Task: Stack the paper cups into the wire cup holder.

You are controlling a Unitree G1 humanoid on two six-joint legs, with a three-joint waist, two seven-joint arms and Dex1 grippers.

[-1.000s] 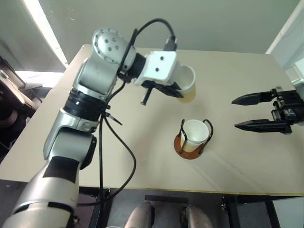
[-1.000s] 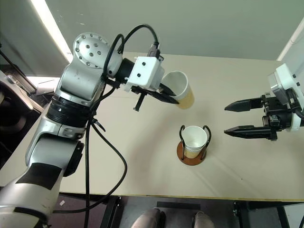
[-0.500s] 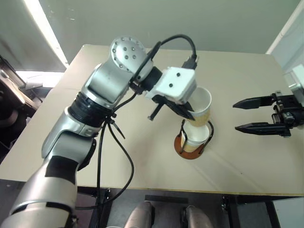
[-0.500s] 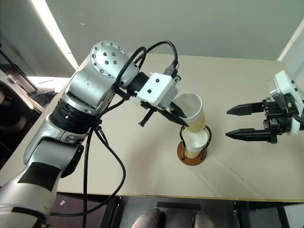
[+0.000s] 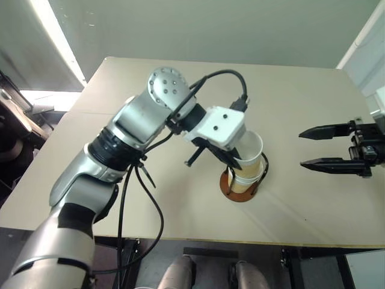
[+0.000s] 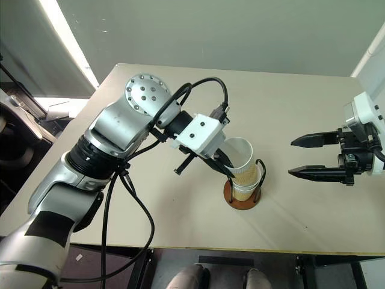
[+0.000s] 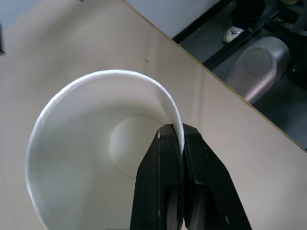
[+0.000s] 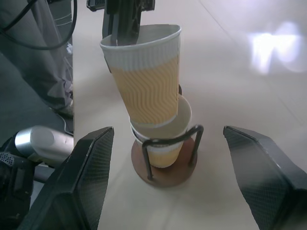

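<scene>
I see the holder [image 6: 243,194] a little right of the table's [image 6: 313,108] middle and toward the near edge, its reddish disc flat on the top and its black wire loops upright. A cup [image 8: 163,143] sits upright inside the loops, white rim just above the wire; the right wrist view hints at two rims nested there, but I cannot tell for sure. A second cup [image 6: 243,161] has its bottom tucked into the seated one and leans, its mouth tipped toward 10 o'clock from the holder in the head views. It is not fully seated: much of its wavy tan wall stands above the lower rim. My left gripper [image 7: 176,143] is pinched on that cup's wall at the rim, one finger inside and one outside, as the left wrist view shows with the white wall squeezed between the black fingers [image 7: 160,177]. The left arm reaches in from 9 to 10 o'clock of the holder, a black cable looping over its wrist. My right gripper [image 6: 313,156] hovers over the table at 3 o'clock from the holder, well apart from it, pointing at the cups, its jaws wide apart with nothing between them.
</scene>
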